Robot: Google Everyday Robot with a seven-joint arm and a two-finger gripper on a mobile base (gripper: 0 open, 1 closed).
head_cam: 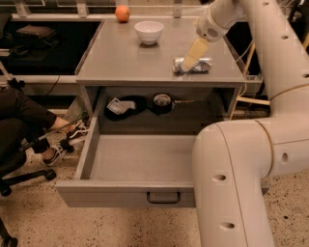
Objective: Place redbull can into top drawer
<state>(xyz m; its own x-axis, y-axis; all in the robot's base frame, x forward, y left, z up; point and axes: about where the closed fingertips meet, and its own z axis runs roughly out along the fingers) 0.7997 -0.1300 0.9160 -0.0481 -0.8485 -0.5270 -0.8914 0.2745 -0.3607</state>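
The redbull can (203,65) lies on its side on the grey cabinet top (130,62), near the right edge. My gripper (194,53) hangs from the white arm in front of the can's left end in the view, its beige tip still well above the cabinet top and hiding part of it. The top drawer (111,194) is pulled fully out below, with a dark bail handle (163,198) at the centre of its front panel. Nothing lies inside the drawer.
A white bowl (148,31) and an orange fruit (122,13) sit at the back of the cabinet top. Dark items (161,102) lie in the recess behind the drawer. My arm's white body (241,183) fills the right foreground. A seated person's legs (29,125) are at the left.
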